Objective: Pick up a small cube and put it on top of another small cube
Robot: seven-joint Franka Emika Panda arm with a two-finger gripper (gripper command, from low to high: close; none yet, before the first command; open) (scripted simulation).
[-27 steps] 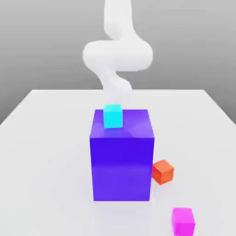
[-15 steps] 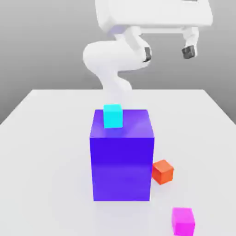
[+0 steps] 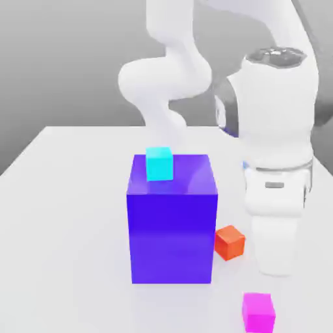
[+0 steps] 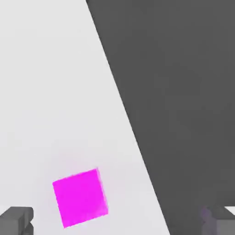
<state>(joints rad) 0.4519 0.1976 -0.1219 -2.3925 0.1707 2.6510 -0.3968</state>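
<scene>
The small magenta-pink cube lies on the white table at the front, toward the exterior view's right. In the hand view this cube rests flat on the table below my gripper. The gripper is open, its two dark fingertips spread wide with nothing held. My hand hangs pointing down just behind and above the magenta cube. A small orange-red cube sits on the table beside the big block. A small cyan cube stands on top of that block.
The big blue-violet block stands mid-table, to the exterior view's left of my hand. The table's edge runs close past the magenta cube, with dark floor beyond it.
My arm has swung down from high above the table to low at the exterior view's right, over the magenta cube. None of the cubes has moved.
</scene>
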